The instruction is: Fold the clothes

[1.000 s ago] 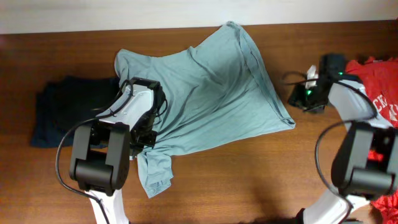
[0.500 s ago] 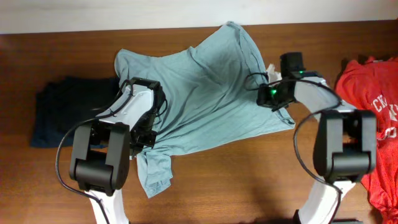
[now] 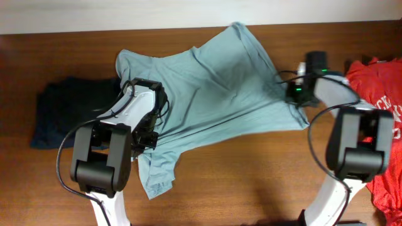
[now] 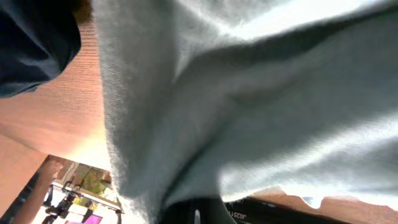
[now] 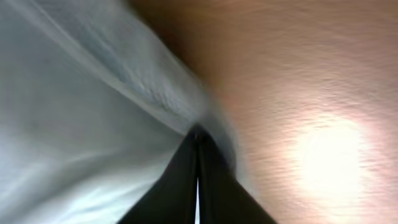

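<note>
right gripper [image 5: 198,140] and left gripper [image 3: 146,138] are both clamped on the grey-blue shirt [image 3: 213,88]. i'd pull them apart gently and low, so it flattens.

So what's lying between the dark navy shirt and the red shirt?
The pale grey-blue T-shirt, spread over the wooden table; the overhead view shows it.

The T-shirt [image 3: 213,88] across mid-bench is a plain pale grey-blue, no print. By the left edge there's a dark navy shirt [image 3: 63,116], and at the right edge a red shirt [image 3: 374,78] with white lettering (only partly readable). The bench [image 3: 251,182] is reddish-brown woodgrain. The left arm [image 3: 103,157] and right arm [image 3: 355,147] are black and white.
</note>
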{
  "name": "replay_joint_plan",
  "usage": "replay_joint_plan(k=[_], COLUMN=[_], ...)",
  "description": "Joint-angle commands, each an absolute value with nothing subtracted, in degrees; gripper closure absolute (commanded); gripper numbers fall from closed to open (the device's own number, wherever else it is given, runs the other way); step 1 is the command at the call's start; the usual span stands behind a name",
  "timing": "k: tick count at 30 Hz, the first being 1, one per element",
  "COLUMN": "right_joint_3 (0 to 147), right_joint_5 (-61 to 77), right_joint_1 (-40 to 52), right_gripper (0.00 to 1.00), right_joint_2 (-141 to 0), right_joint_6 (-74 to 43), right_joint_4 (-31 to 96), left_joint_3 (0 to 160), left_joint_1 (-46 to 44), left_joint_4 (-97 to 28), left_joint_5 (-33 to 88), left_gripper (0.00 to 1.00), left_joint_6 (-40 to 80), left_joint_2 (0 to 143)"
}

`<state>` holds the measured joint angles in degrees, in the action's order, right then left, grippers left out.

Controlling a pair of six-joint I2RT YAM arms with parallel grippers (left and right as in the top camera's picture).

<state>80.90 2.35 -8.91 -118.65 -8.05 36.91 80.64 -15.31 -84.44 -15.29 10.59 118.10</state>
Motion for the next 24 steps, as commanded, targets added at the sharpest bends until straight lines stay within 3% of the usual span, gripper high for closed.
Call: replay_joint_plan(k=[1, 6, 11, 19, 24], right_joint_3=[85.8, 91.7, 93.9, 92.2, 92.2], right_joint_5=[4.8, 7.5, 25.0, 12.1, 9.0], right_joint_1=[-15.2, -18.0, -14.3, -0.1, 2.5], right_gripper=[0.96, 0.96, 0.94, 0.96, 0.95], right_joint_2=[-118.7, -118.6, -118.6, -120.2, -123.7], right_joint_6=[-9.1, -9.0, -3.2, -3.2, -3.5], right_joint_4=[40.7, 47.5, 49.1, 44.9, 42.6], left_joint_3=[80.5, 80.5, 80.5, 80.5, 80.5], left_joint_1=[-15.2, -15.2, -15.2, -15.2, -15.2], left_joint_4=[-84.9, -84.9, -85.1, -85.4, -85.6], left_joint_5=[-16.8, -16.8, -16.8, -17.0, -17.0], left_gripper=[0.99, 1.0, 0.99, 0.99, 0.99], left_joint_6=[11.7, 11.7, 11.7, 11.7, 11.7], left_joint_2=[118.0, 118.0, 118.0, 118.0, 118.0])
